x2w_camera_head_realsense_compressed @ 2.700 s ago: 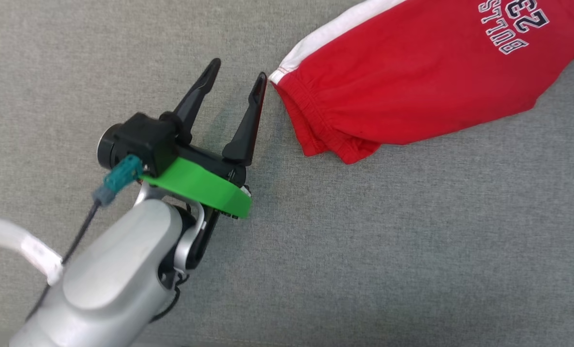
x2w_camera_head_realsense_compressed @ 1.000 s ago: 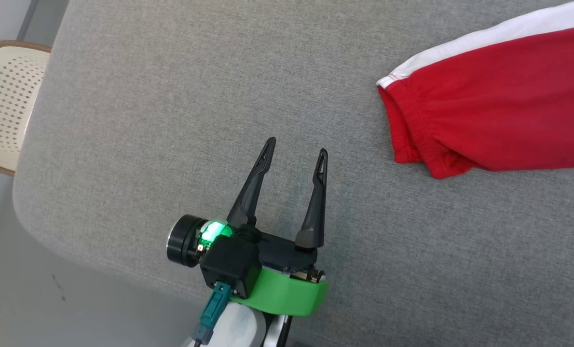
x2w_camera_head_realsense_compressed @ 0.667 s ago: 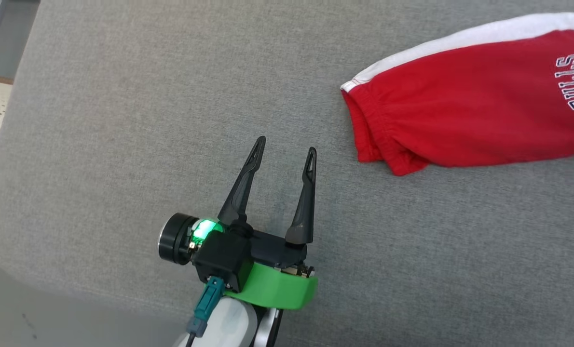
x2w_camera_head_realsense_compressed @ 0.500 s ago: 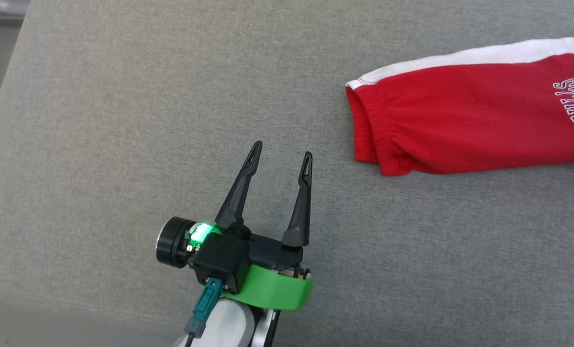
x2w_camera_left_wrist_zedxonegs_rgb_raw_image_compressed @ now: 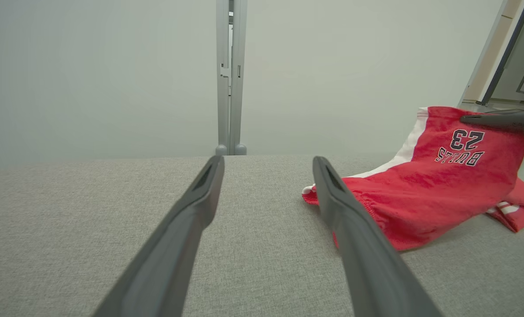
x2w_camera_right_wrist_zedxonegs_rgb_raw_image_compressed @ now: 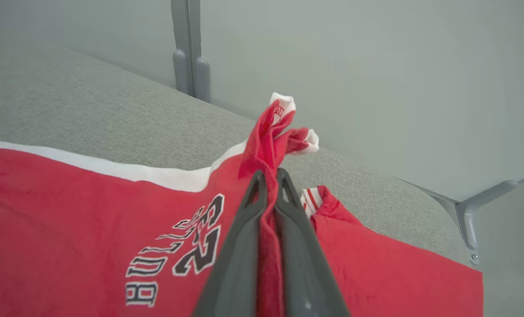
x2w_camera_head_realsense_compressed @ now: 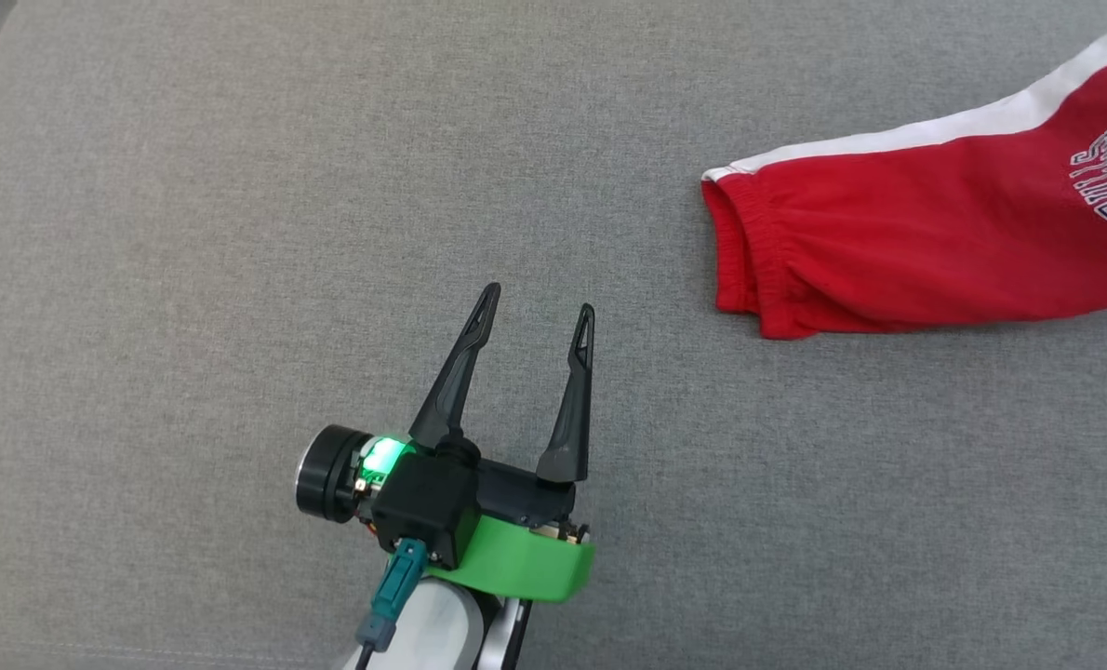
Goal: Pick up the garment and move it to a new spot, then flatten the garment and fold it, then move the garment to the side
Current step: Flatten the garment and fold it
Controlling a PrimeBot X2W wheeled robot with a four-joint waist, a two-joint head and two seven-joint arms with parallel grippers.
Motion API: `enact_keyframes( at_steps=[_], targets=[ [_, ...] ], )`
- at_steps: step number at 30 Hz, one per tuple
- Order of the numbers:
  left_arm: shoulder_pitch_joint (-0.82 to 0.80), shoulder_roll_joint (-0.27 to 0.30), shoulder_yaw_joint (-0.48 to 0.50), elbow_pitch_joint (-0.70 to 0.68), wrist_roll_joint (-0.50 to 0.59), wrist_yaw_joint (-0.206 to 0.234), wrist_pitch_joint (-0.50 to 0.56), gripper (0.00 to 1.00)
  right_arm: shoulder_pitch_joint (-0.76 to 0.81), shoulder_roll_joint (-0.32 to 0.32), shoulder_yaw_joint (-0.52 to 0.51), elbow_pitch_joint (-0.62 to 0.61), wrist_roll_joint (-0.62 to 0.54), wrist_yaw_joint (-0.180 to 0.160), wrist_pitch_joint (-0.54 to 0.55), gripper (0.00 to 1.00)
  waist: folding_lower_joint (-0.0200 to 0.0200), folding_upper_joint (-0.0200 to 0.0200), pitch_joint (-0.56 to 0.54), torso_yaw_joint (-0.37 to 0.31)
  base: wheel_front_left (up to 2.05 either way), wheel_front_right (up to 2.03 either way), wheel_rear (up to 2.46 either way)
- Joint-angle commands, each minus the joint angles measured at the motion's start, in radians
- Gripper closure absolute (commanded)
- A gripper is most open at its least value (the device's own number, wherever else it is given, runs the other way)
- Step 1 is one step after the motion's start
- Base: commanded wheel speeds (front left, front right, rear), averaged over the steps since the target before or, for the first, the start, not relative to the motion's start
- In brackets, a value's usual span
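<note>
The garment (x2w_camera_head_realsense_compressed: 916, 247) is a pair of red shorts with a white side stripe and "BULLS 23" lettering, lying on the grey cushion (x2w_camera_head_realsense_compressed: 237, 233) at the right of the head view. My left gripper (x2w_camera_head_realsense_compressed: 537, 314) stands open over bare cushion, left of the elastic waistband and apart from it. In the left wrist view the garment (x2w_camera_left_wrist_zedxonegs_rgb_raw_image_compressed: 429, 193) lies beyond the right finger (x2w_camera_left_wrist_zedxonegs_rgb_raw_image_compressed: 354, 237). My right gripper (x2w_camera_right_wrist_zedxonegs_rgb_raw_image_compressed: 268, 176) is shut on a bunched fold of the garment (x2w_camera_right_wrist_zedxonegs_rgb_raw_image_compressed: 90, 229), lifted above the cushion, cloth sticking out past the fingertips.
The grey cushion (x2w_camera_left_wrist_zedxonegs_rgb_raw_image_compressed: 90, 229) stretches wide to the left and front of the garment. A pale wall with a grey vertical post (x2w_camera_left_wrist_zedxonegs_rgb_raw_image_compressed: 229, 79) rises behind its far edge. A grey frame corner (x2w_camera_right_wrist_zedxonegs_rgb_raw_image_compressed: 469, 211) shows at the right.
The head camera has swung, so the whole picture shifted and the basket at the left left the frame. My left gripper stays open, drawn back from the waistband it nearly touched earlier.
</note>
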Motion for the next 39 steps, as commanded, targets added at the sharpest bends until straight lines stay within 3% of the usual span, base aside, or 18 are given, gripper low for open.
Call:
enact_keyframes(
  at_steps=[1, 5, 20, 27, 28, 29, 34, 39],
  targets=[
    [0.011, 0.002, 0.007, 0.004, 0.01, -0.005, -0.002, 0.0, -0.015, 0.021, -0.009, -0.015, -0.03, -0.001, 0.005, 1.0, 0.0, -0.0001, -0.006, -0.007, 0.0, 0.0, 0.0],
    [0.015, 0.002, 0.011, 0.013, 0.014, -0.008, -0.002, 0.0, -0.027, 0.094, -0.036, -0.07, -0.122, -0.001, 0.048, 1.0, 0.0, -0.0001, -0.015, -0.012, 0.0, 0.0, 0.0],
    [0.008, 0.002, 0.001, 0.015, 0.014, -0.017, -0.002, 0.0, 0.153, 0.483, -0.222, -0.276, -0.404, -0.001, 0.191, 1.0, 0.0, -0.0001, 0.0, 0.026, 0.0, 0.0, 0.0],
    [-0.006, 0.002, -0.008, 0.016, 0.004, -0.011, -0.002, 0.0, 0.226, 0.6, -0.254, -0.301, -0.466, -0.001, 0.235, 1.0, 0.0, -0.0001, 0.013, 0.04, 0.0, 0.0, 0.0],
    [-0.007, 0.002, -0.008, 0.017, 0.004, -0.009, -0.002, 0.0, 0.237, 0.616, -0.257, -0.305, -0.468, -0.001, 0.241, 0.71, 0.0, -0.0001, 0.014, 0.039, 0.0, 0.0, 0.0],
    [-0.007, 0.002, -0.008, 0.017, 0.004, -0.008, -0.002, 0.0, 0.244, 0.628, -0.265, -0.31, -0.472, -0.001, 0.242, 0.0, 0.0, -0.0001, 0.015, 0.038, 0.0, 0.0, 0.0],
    [-0.003, 0.002, -0.004, 0.022, 0.005, -0.008, -0.002, 0.0, 0.292, 0.671, -0.284, -0.409, -0.427, -0.001, 0.205, 0.0, 0.0, -0.0001, 0.004, 0.02, 0.0, 0.0, 0.0],
    [0.005, 0.002, 0.006, 0.024, 0.018, -0.013, -0.002, 0.0, 0.347, 0.595, -0.354, -0.549, -0.423, -0.001, 0.153, 0.0, 0.0, -0.0001, -0.012, -0.012, 0.0, 0.0, 0.0]
  ],
)
